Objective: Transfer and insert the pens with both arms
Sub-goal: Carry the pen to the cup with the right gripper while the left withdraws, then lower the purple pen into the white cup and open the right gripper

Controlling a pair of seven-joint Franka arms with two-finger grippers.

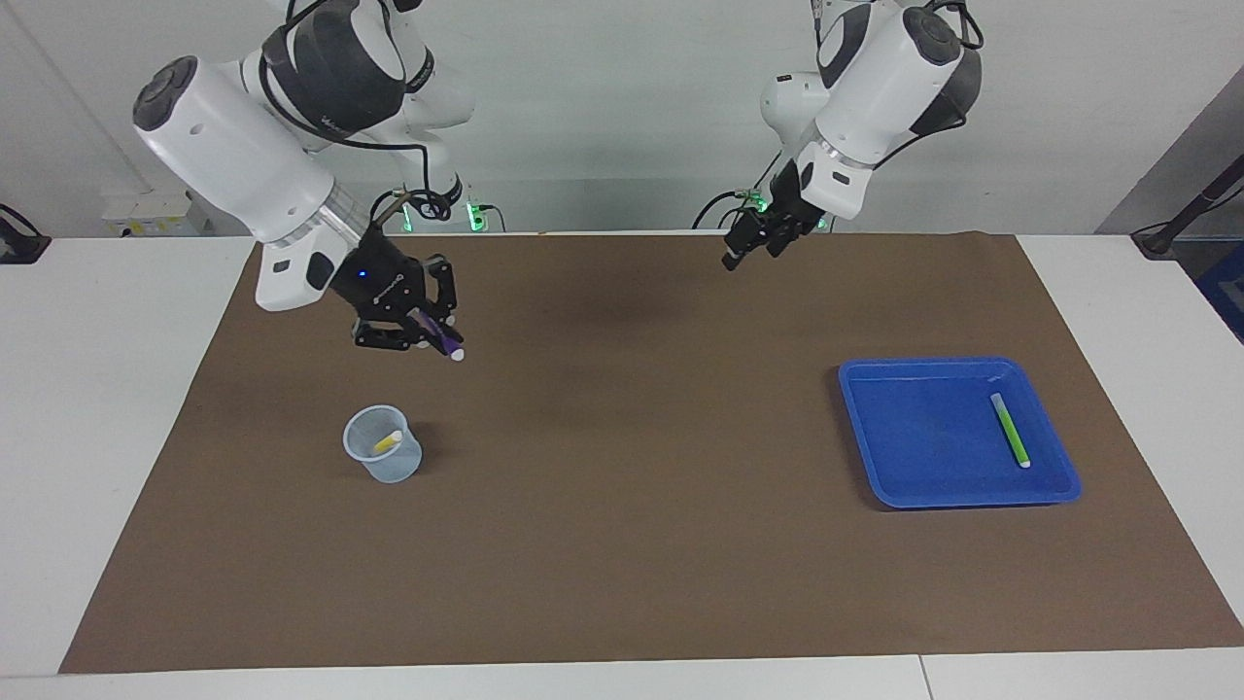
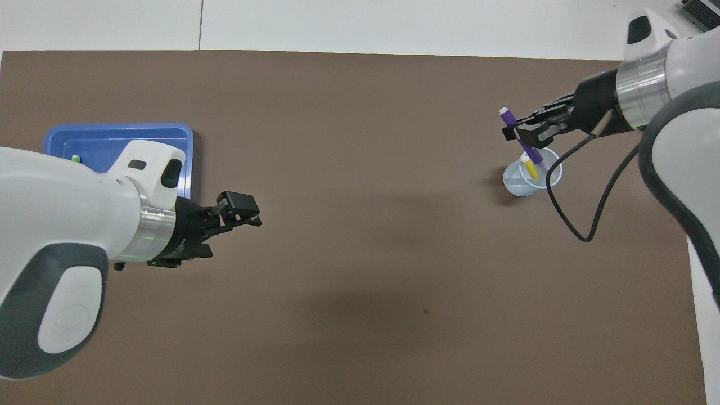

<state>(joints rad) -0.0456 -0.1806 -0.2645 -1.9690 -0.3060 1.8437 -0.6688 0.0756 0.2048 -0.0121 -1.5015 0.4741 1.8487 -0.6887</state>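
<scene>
My right gripper (image 1: 428, 335) (image 2: 514, 133) is shut on the purple pen (image 1: 439, 340) (image 2: 511, 120). It holds the pen tilted, white tip down, in the air over the mat beside the clear cup (image 1: 383, 457) (image 2: 514, 183) and apart from it. The yellow pen (image 1: 388, 441) (image 2: 529, 167) leans inside that cup. The green pen (image 1: 1010, 430) lies in the blue tray (image 1: 923, 491) (image 2: 112, 132) toward the left arm's end. My left gripper (image 1: 741, 253) (image 2: 250, 211) hangs open with nothing in it over the mat, beside the tray in the overhead view.
A brown mat (image 1: 622, 544) covers the white table (image 1: 97, 389). In the overhead view my left arm hides most of the tray, so only a speck of the green pen (image 2: 75, 159) shows there.
</scene>
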